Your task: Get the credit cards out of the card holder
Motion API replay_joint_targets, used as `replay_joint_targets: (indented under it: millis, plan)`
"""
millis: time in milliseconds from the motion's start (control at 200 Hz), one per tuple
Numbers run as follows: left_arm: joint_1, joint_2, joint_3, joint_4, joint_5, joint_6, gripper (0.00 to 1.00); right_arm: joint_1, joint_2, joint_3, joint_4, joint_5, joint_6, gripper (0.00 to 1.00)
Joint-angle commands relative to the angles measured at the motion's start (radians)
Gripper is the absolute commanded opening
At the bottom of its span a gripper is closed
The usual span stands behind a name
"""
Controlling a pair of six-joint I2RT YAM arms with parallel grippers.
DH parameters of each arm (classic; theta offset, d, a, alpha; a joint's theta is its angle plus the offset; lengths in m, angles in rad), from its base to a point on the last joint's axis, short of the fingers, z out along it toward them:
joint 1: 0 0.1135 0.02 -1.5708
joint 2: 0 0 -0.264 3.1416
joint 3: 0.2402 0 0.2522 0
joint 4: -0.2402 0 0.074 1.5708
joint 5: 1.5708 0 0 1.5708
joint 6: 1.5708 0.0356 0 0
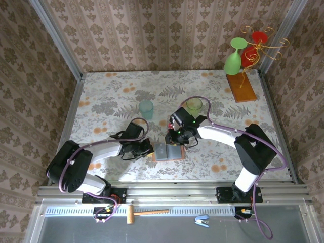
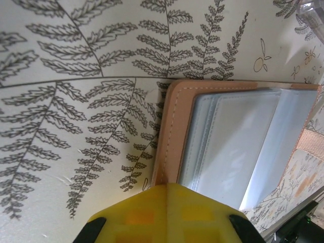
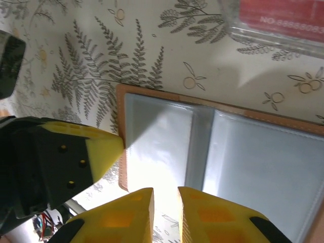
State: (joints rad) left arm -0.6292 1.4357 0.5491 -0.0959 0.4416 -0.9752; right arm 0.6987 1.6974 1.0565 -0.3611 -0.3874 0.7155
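Right wrist view: closed left gripper (image 3: 109, 147) pins the card holder (image 3: 253, 167), apparently steadying it for the slightly parted right gripper (image 3: 165, 195).

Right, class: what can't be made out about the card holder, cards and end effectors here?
- Left wrist view: the card holder has frosted, glary pockets, so whether any cards sit inside is unclear.
- Right wrist view: the red card is cut off by the top edge.
- Right wrist view: the right end effector has its fingers nearly together; whether they pinch anything is unclear.
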Motion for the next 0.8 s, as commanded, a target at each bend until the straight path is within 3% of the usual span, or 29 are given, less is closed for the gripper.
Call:
replay_joint_targets:
  millis: [0, 795]
  plan:
    - [-0.009, 0.017, -0.012, 0.005, 0.005, -0.013, 0.04, 0.011, 0.026, 0.001, 0.034, -0.041, 0.046, 0.21]
    - [-0.009, 0.017, -0.026, 0.014, 0.01, -0.023, 0.04, 0.075, 0.147, 0.044, 0.069, -0.091, 0.108, 0.31]
